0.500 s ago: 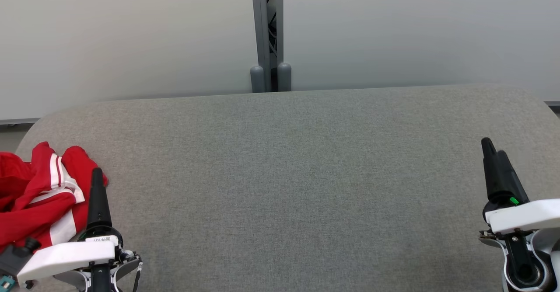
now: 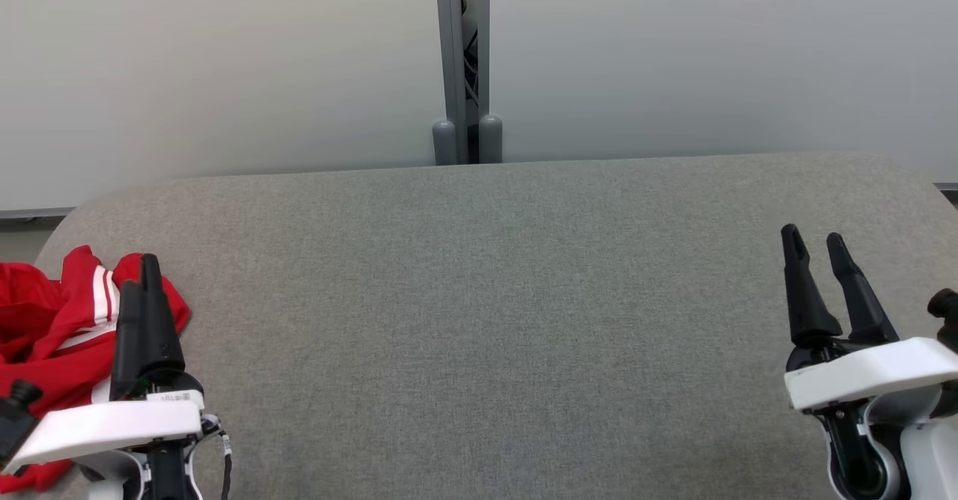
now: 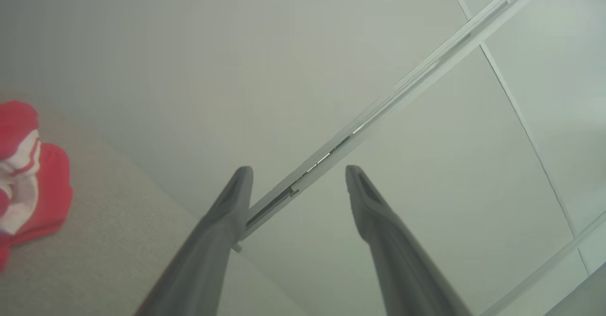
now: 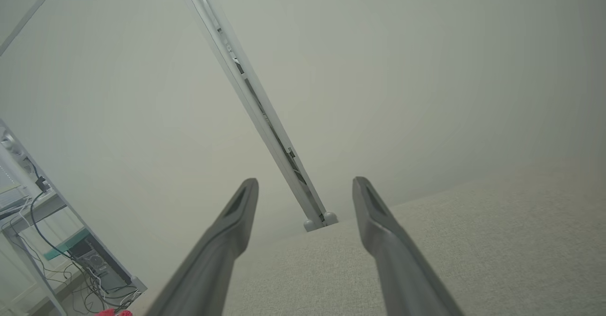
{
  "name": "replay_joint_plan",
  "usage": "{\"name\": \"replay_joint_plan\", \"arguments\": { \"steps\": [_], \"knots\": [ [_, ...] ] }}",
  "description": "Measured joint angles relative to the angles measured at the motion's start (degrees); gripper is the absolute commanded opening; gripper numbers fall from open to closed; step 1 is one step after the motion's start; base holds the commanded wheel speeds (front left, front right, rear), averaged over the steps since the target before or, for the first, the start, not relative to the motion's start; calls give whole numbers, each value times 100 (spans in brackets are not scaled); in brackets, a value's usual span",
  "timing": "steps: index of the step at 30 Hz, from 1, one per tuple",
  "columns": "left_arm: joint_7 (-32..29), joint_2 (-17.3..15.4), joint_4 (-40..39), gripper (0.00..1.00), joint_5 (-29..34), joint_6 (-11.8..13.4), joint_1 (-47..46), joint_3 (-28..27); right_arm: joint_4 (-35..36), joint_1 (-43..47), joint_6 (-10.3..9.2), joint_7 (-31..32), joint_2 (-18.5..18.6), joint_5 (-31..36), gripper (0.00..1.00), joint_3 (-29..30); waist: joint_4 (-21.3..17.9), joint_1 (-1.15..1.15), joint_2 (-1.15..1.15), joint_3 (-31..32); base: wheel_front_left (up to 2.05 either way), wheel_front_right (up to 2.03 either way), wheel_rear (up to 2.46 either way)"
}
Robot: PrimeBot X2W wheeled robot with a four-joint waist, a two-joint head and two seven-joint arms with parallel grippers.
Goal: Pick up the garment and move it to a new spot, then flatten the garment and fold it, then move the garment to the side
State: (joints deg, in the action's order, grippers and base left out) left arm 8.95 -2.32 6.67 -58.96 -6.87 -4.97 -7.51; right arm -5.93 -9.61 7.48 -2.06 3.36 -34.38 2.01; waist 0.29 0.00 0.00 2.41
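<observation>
The garment [image 2: 45, 335] is red with white stripes, the cushion [image 2: 479, 320] speckled grey, the wall [image 2: 224, 66] pale grey.

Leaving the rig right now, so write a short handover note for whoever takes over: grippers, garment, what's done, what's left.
Left gripper: fingers open, nothing between them, beside the right edge of the garment.
Right gripper: fingers open, empty, over the right end of the grey fabric surface.
Garment: red with white stripes, crumpled at the surface's left end.
Done: nothing that shows; the garment is not yet picked up.
Left: grasp it, move it to a new spot, flatten it, fold it, move it aside.
</observation>
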Motion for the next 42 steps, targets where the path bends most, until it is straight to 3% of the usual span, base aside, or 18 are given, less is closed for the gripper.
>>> {"name": "replay_joint_plan", "arguments": {
  "steps": [11, 21, 26, 32, 42],
  "knots": [
    [116, -10, -486, 100, 1634, 650, 256, 740, 260, 116, 0, -253, 38, 1103, 100, -296, -50, 0, 0, 57, 0, 0, 0],
    [221, -15, -604, 100, 2618, 906, 337, 1146, 320, 207, 0, -455, 53, 1708, 100, -504, -75, 0, 0, 92, 0, 0, 0],
    [270, -19, -592, 100, 3290, 1171, 366, 1405, 335, 253, 0, -564, 5, 1848, 100, -533, -89, 0, 0, 124, 0, 0, 0],
    [319, -23, -469, 100, 3582, 1350, 424, 1539, 281, 279, 0, -681, 82, 2394, 100, -762, -108, 0, 0, 164, 0, 0, 0],
    [403, -38, -291, 100, 3655, 1312, 537, 1506, -209, 410, 1, -858, 12, 2460, 100, -798, -111, 0, 0, 266, 0, 0, 0]
  ]
}}
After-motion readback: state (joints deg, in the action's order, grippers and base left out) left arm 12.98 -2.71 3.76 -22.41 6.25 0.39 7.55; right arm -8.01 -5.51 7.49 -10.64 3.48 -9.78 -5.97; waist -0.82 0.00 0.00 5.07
